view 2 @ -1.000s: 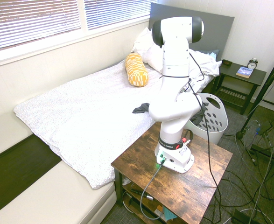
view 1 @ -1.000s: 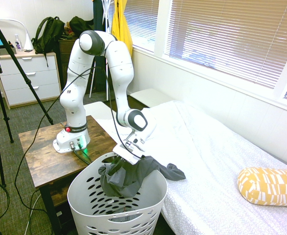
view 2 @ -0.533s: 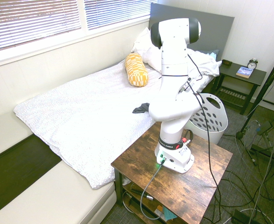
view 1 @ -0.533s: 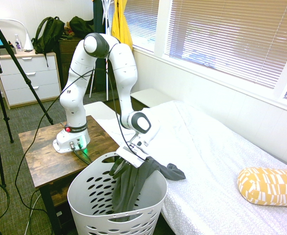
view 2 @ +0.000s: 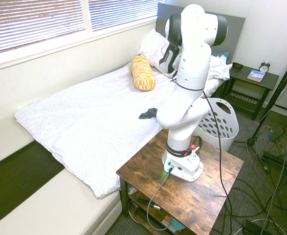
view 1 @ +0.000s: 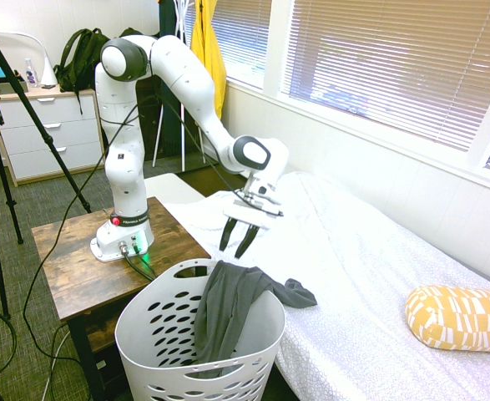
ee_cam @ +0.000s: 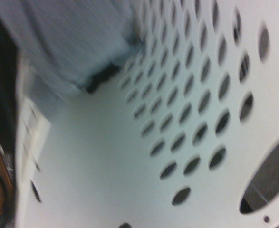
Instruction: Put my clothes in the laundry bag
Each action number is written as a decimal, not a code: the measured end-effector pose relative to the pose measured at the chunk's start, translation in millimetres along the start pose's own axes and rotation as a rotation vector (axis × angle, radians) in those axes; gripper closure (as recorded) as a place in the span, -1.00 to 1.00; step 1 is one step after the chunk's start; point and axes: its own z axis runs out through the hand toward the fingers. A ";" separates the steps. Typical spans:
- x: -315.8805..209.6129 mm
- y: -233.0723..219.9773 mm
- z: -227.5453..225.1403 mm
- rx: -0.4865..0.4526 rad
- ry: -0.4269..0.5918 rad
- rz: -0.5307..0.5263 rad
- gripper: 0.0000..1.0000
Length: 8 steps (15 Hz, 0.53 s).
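Note:
The dark grey clothes (view 1: pixel 228 305) hang over the far rim of the white laundry bag (view 1: pixel 157 342), mostly inside it, with one sleeve end (view 1: pixel 295 294) lying out on the bed. My gripper (view 1: pixel 236 242) is open and empty, raised above the basket's far rim, fingers pointing down. From the other side only the sleeve end (view 2: pixel 148 114) shows on the bed, and the basket (view 2: pixel 221 125) stands behind the arm. The wrist view shows the basket's holed inner wall (ee_cam: pixel 187 118) and blurred grey fabric (ee_cam: pixel 68 42).
A white bed (view 1: pixel 370 251) runs along the window wall, with a yellow patterned pillow (view 1: pixel 457 317) on it. The basket stands between the bed and a wooden side table (view 1: pixel 69 259). A yellow garment (view 1: pixel 204 42) hangs at the back.
The gripper opened and let go of the garment, which dropped into the basket and now hangs over its rim. The arm then rose up and away toward the bed.

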 end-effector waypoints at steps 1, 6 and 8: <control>-10.0 -27.3 -13.1 0.051 0.004 -0.028 -1.00; -37.4 -120.4 -34.7 0.112 0.081 -0.061 -1.00; -37.9 -137.3 -21.1 0.127 0.102 -0.043 -1.00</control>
